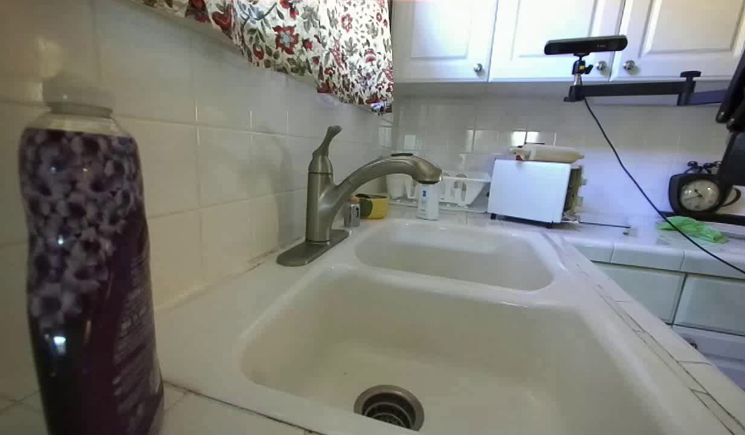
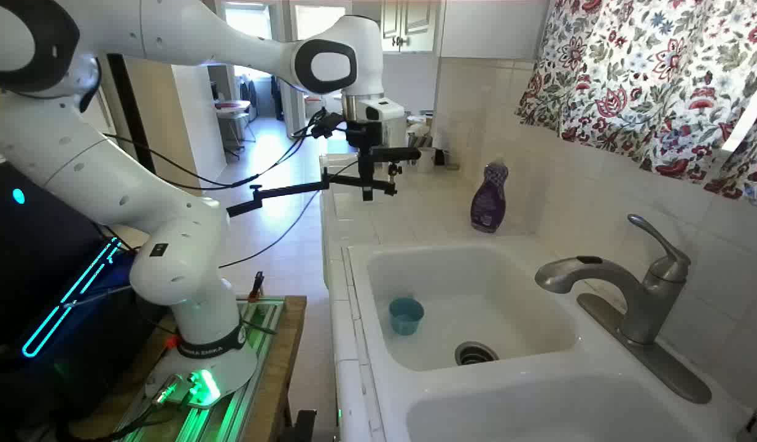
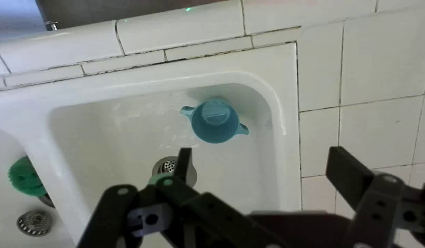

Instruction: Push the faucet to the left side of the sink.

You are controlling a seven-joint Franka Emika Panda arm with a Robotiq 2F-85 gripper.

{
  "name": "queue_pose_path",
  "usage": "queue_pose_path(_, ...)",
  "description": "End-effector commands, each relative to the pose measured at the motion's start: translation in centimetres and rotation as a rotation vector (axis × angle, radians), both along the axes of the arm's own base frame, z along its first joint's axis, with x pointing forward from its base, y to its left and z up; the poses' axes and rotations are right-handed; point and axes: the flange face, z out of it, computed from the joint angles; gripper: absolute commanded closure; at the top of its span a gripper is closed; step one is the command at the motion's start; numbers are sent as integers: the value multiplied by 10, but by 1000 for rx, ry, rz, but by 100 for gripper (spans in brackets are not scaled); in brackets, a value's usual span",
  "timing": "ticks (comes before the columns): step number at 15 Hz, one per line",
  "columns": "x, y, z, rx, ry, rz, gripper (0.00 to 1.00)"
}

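Note:
The faucet (image 1: 319,205) is brushed grey metal with an upright lever and a low arched spout. It stands on the wall-side ledge of the white double-basin sink (image 1: 445,281). Its spout points away from the wall, over the sink near the divider. Faucet (image 2: 648,307) and sink (image 2: 464,377) show in both exterior views; the faucet is out of the wrist view. My gripper (image 3: 260,160) is open and empty in the wrist view, above one basin's edge and the tiled counter, apart from the faucet. In an exterior view the fingers are hard to make out among black mounts.
A dark purple bottle (image 2: 490,199) stands on the counter by the wall. A blue two-handled cup (image 3: 215,127) lies in the basin below me. A green sponge (image 3: 26,177) and a strainer (image 3: 33,223) lie in the other basin. A camera (image 1: 583,46) hangs on a black arm.

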Motion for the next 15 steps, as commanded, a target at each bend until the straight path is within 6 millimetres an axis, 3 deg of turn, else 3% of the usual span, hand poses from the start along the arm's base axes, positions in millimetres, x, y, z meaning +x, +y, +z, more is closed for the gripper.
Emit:
queue_pose_path(1,0,0,1,0,1,0,0)
queue_pose_path(6,0,0,1,0,1,0,0)
queue_pose_path(8,5,-17,0,-63,-40,-21,0)
queue_pose_path(15,42,-141,15,-205,-167,-160,0)
